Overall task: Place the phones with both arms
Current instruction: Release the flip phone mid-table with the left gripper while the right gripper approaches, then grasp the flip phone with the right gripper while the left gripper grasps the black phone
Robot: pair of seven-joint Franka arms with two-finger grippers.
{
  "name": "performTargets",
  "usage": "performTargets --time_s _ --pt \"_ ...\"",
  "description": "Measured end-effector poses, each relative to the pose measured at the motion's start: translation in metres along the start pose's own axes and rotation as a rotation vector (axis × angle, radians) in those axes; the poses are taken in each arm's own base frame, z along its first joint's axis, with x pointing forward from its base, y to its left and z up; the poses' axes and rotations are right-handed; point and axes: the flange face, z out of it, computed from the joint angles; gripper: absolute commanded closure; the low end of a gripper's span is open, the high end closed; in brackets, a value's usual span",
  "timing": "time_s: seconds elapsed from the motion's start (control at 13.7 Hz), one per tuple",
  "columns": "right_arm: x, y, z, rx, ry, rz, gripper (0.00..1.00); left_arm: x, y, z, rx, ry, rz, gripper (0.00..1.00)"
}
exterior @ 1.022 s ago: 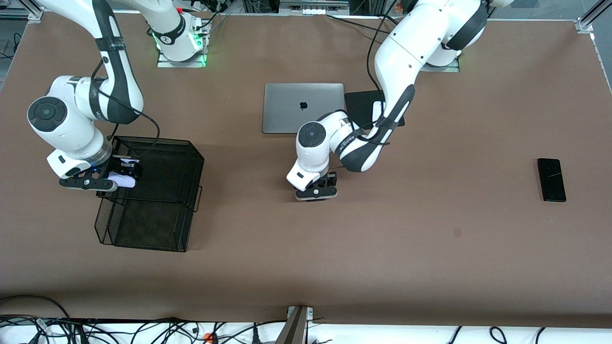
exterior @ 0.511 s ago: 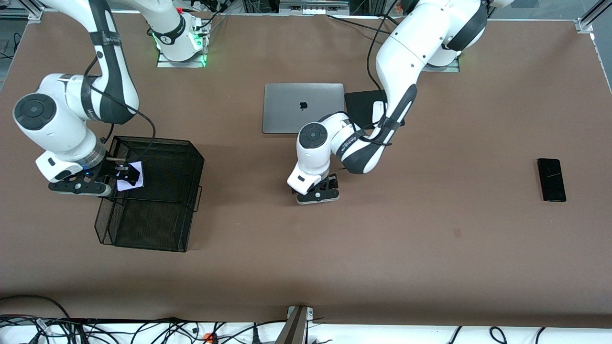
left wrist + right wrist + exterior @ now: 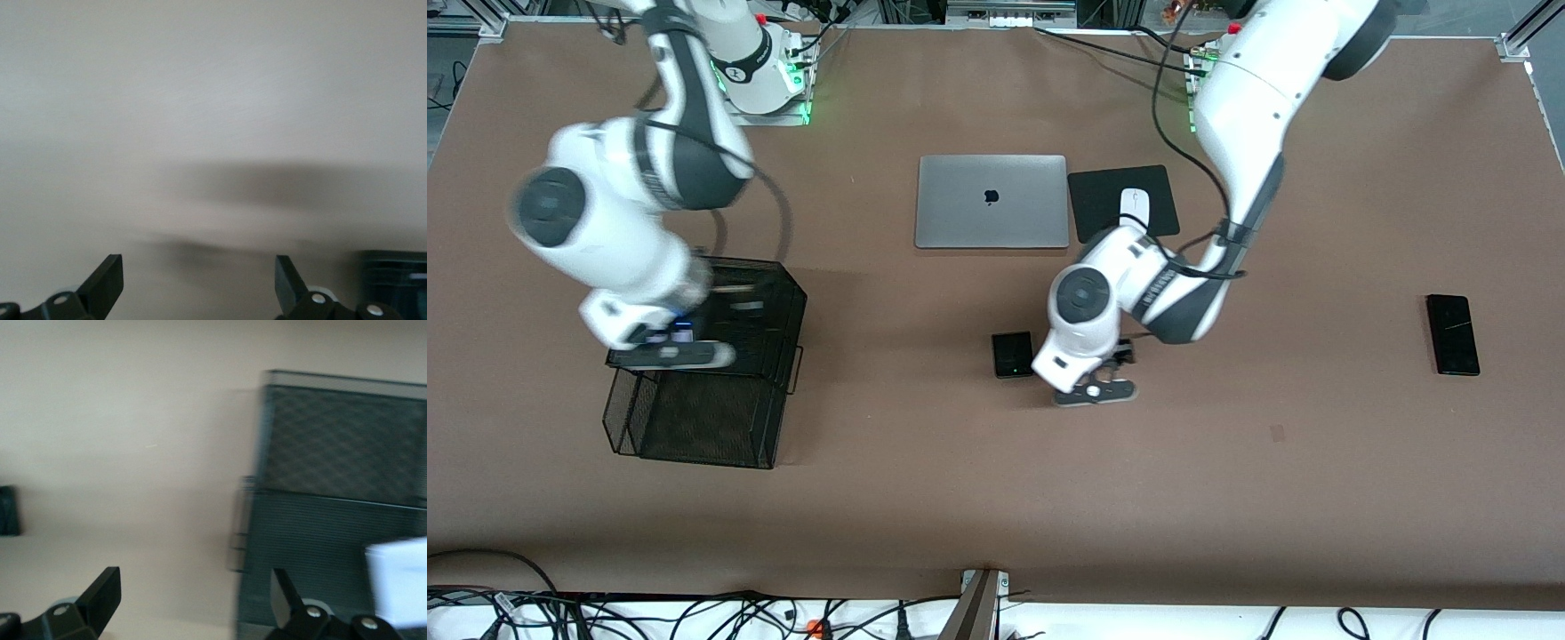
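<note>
Front view: both grippers spread and empty.
Left gripper (image 3: pixel 1096 389) hangs over bare table beside the small black phone (image 3: pixel 1012 355); right gripper (image 3: pixel 193 597) is over the mesh basket (image 3: pixel 720 418), where the white item (image 3: pixel 399 580) lies; the long black phone (image 3: pixel 1452 334) rests toward the left arm's end.

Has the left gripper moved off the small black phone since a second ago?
Yes. The left gripper, open, has shifted toward the left arm's end of the table, judged against the closed laptop; the small black phone now lies uncovered on the table beside it.

Black mesh basket (image 3: pixel 720 391), silver laptop (image 3: pixel 991 202)
</note>
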Motion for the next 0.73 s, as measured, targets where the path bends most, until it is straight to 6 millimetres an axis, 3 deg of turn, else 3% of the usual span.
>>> performTargets --time_s 0.22,0.44,0.58,0.73 --pt "-0.005 -0.098 0.042 0.028 0.035 -0.081 0.01 0.006 -0.065 0.022 0.034 -0.067 0.092 0.0" --pt "-0.005 -0.194 0.073 0.031 0.07 -0.046 0.01 0.013 -0.139 0.025 0.041 -0.108 0.195 0.0" --pt "-0.01 -0.242 0.102 0.03 0.088 -0.048 0.01 0.017 -0.202 0.027 0.055 -0.114 0.26 0.0" --pt "-0.019 -0.276 0.141 0.042 0.132 -0.049 0.01 0.019 -0.273 0.036 0.06 -0.099 0.311 0.0"
